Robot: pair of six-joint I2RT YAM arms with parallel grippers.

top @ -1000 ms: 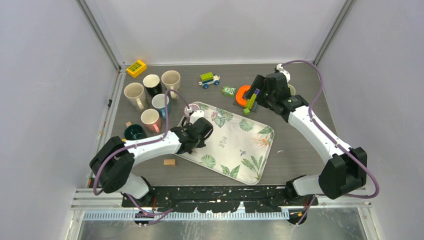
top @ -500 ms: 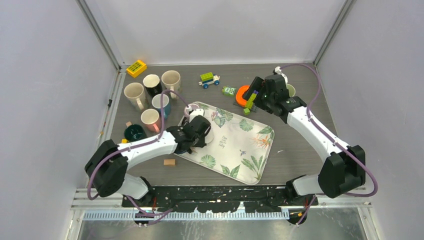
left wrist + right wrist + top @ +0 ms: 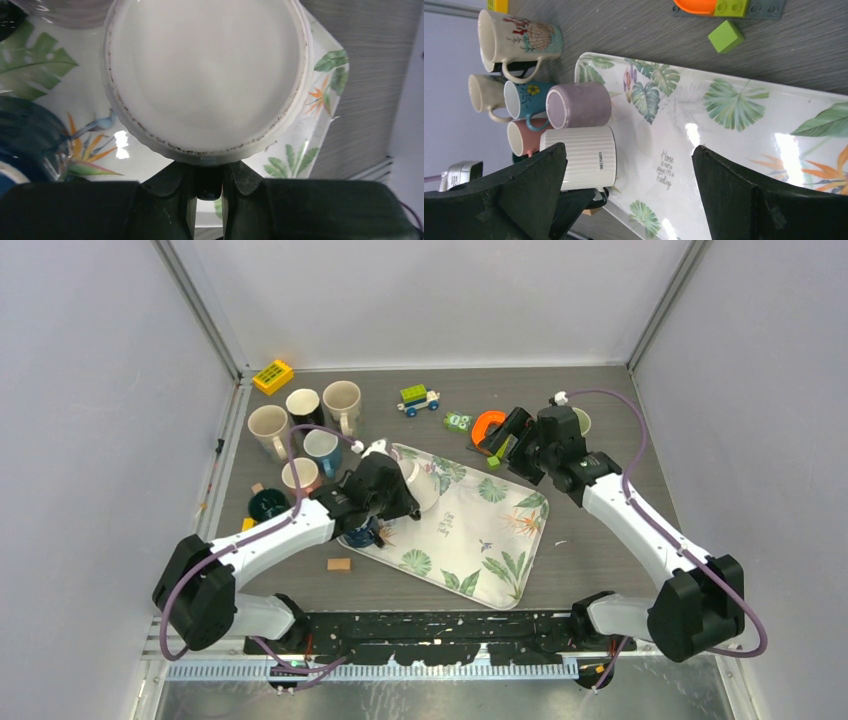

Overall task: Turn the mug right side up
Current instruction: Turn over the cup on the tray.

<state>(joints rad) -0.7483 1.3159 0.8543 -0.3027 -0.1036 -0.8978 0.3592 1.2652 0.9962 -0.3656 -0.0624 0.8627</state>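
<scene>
Left gripper (image 3: 207,172): jaws drawn almost together, pinching the white ribbed mug (image 3: 205,75) at its side, just under the base rim. It can be confirmed that the mug is what they hold. Change noted over the last second: the left forearm has swung toward the left and the wrist has come over the mug, whose base now fills the left wrist view. The mug has been lifted off the tray (image 3: 470,540). Judgement: grasp made, turning over just begun. Location: above the far left part of the tray, just beside an inverted purple mug (image 3: 579,105). The rim has left the tray. Orientation: long axis clearly tilted, base up, mouth down toward the tray. Farther right, the right arm has shifted slightly nearer. The right gripper (image 3: 628,149) stands just beside the orange piece (image 3: 487,427) on the worktop (image 3: 590,540), jaws spread wide, holding nothing.
</scene>
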